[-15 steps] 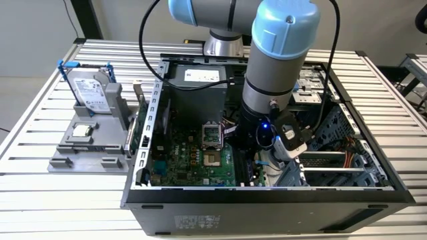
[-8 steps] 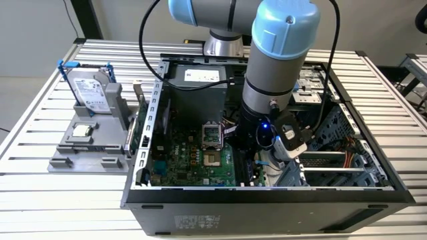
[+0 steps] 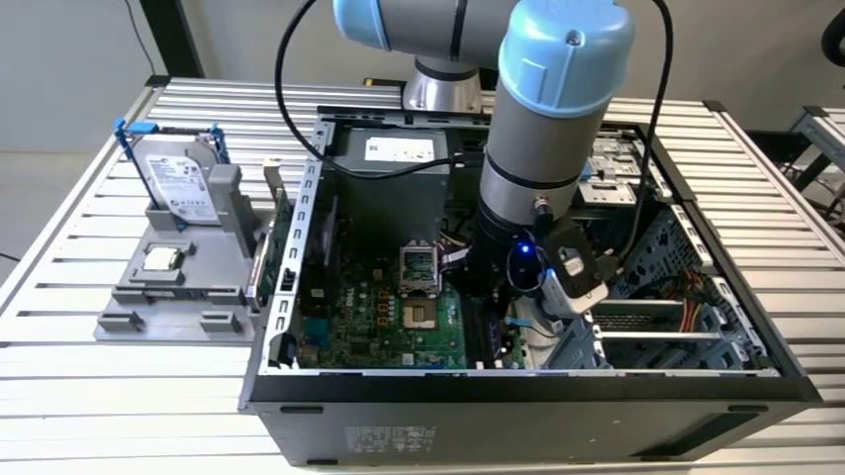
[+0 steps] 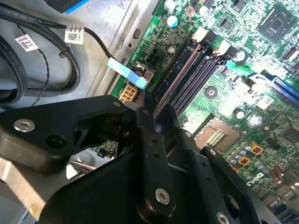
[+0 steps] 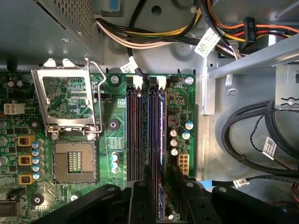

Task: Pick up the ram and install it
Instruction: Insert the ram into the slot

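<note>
- Slatted tabletop [image 3: 79, 396] carries your open case [image 3: 528, 416].
- Your tool [image 5: 159, 175] is open and empty just above the slots [image 5: 145, 135].
- Expect the ram to be light, stiff and brittle; grip it mid-length, clear of the contacts.
- One of the slots has the ram in it; the socket [image 5: 74, 161] beside the slots is empty.

Grey arm [image 3: 528, 148], light-blue joint caps, black cable, black screwed gripper [image 4: 154, 154].

Green motherboard [image 5: 117, 140], black slots [image 5: 140, 135] (white clips), grey case [image 3: 528, 416].
</note>
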Motion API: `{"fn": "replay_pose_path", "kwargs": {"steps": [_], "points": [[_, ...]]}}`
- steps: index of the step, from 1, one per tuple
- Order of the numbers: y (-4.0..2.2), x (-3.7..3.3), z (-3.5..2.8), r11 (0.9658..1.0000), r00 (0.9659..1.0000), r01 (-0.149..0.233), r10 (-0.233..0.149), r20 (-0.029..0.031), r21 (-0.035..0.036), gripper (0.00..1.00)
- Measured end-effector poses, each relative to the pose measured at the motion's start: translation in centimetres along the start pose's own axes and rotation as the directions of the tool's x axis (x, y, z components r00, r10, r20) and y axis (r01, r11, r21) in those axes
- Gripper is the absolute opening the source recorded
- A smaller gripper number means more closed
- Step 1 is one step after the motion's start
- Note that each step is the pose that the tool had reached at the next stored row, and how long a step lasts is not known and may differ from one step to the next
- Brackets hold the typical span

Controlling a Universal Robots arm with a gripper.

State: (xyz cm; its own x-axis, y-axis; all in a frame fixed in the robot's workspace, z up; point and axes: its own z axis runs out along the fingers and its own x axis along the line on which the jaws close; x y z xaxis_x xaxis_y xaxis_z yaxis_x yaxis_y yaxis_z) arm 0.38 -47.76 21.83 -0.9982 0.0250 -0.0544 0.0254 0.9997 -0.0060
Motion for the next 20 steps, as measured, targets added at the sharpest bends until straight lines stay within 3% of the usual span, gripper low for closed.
{"fn": "replay_pose_path", "kwargs": {"steps": [10,13,14,20], "points": [[-0.03,-0.25,-4.54,1.0000,1.0000,-0.001,0.001,0.0001,0.0001,1.00],[-0.03,-0.26,-4.72,1.0000,1.0000,0.000,0.000,0.0001,-0.0031,1.00],[-0.03,-0.26,-4.72,1.0000,1.0000,0.000,0.000,0.0000,-0.0040,0.00],[-0.03,-0.26,-4.76,1.0000,1.0000,0.000,0.000,-0.0002,-0.0090,0.00]]}}
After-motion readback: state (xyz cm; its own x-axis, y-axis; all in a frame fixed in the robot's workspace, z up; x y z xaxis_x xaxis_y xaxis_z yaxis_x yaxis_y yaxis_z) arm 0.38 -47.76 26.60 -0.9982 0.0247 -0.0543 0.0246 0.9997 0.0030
